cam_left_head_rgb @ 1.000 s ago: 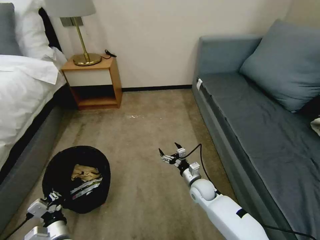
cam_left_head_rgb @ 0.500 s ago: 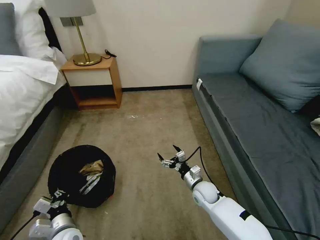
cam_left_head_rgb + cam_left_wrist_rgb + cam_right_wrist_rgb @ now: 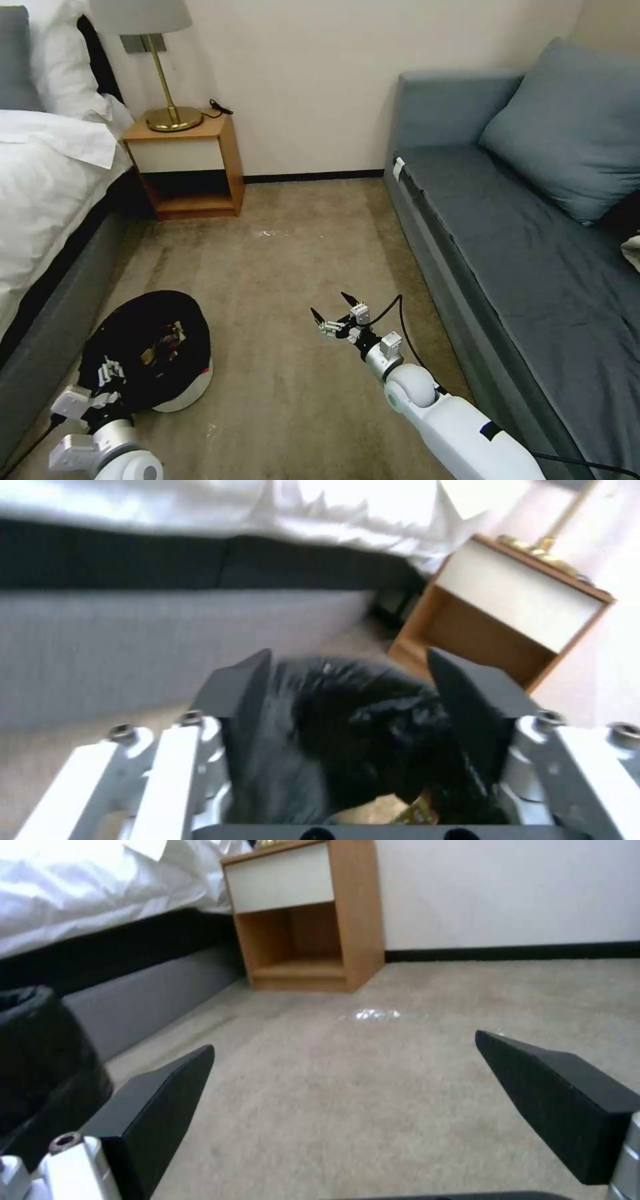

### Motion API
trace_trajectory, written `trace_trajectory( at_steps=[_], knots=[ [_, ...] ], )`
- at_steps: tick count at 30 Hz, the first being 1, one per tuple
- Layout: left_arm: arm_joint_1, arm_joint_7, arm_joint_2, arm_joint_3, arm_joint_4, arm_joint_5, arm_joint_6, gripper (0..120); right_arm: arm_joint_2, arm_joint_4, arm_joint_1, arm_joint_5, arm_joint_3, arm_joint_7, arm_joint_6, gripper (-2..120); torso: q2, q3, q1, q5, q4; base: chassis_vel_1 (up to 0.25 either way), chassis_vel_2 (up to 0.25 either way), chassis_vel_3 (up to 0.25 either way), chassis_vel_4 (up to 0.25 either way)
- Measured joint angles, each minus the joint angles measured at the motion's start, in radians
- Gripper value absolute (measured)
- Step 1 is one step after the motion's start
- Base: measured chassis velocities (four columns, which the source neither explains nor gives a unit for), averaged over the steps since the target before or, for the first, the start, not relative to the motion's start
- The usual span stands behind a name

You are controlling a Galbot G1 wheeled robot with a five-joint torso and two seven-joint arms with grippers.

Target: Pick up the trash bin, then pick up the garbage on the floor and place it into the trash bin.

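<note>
Black fingertips of the left gripper [image 3: 107,375] straddle the near rim of the trash bin [image 3: 143,347]; in the left wrist view its two fingers [image 3: 243,690] stand parted with the glossy black bag bunched between them, though whether they press the rim or merely bracket it cannot be told. The bin sits tilted on the carpet [image 3: 293,267] close beside the bed [image 3: 47,200], its mouth turned toward the robot and a pale, whitish band showing at its lower edge. A little garbage [image 3: 167,340] glints inside the dark liner, too small to name piece by piece. The right gripper [image 3: 331,309] hovers above the open carpet, well apart from the bin, jaws spread wide and holding nothing; the right wrist view shows bare floor between its fingers [image 3: 153,1110]. Farther off, a wooden nightstand [image 3: 187,160] carrying a brass lamp [image 3: 167,93] stands against the wall, and a blue-grey sofa [image 3: 520,233] runs along the robot's right.
</note>
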State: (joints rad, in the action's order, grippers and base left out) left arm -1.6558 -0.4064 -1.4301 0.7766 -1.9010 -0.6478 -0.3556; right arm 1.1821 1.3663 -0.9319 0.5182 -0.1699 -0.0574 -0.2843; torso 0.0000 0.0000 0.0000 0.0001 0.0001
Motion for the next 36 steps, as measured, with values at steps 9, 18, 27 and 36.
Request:
trace_trajectory(
  at_steps=[9,18,27,36],
  knots=[
    [-0.093,0.024,-0.005,-0.034,-0.019,0.504,-0.145,98,0.022,0.075,-0.071,-0.032,0.106,0.040,-0.059,100,0.000,0.000,0.000,0.0000,-0.0001,0.000,0.000,0.000,0.000],
    [-0.158,0.087,-0.050,-0.071,-0.043,0.647,-0.240,100,0.046,0.172,-0.188,0.015,0.224,0.098,-0.078,100,0.000,0.000,0.000,0.0000,-0.0002,0.000,0.000,0.000,0.000],
    [-0.183,0.096,-0.079,-0.114,-0.071,0.655,-0.251,100,0.037,0.215,-0.287,0.006,0.271,0.105,-0.094,100,0.000,0.000,0.000,0.0000,-0.0002,0.000,0.000,0.000,0.000],
    [-0.188,0.106,-0.084,-0.118,-0.075,0.650,-0.252,100,0.033,0.225,-0.301,0.004,0.275,0.114,-0.099,100,0.000,0.000,0.000,-0.0001,-0.0001,0.000,0.000,0.000,0.000]
  ],
)
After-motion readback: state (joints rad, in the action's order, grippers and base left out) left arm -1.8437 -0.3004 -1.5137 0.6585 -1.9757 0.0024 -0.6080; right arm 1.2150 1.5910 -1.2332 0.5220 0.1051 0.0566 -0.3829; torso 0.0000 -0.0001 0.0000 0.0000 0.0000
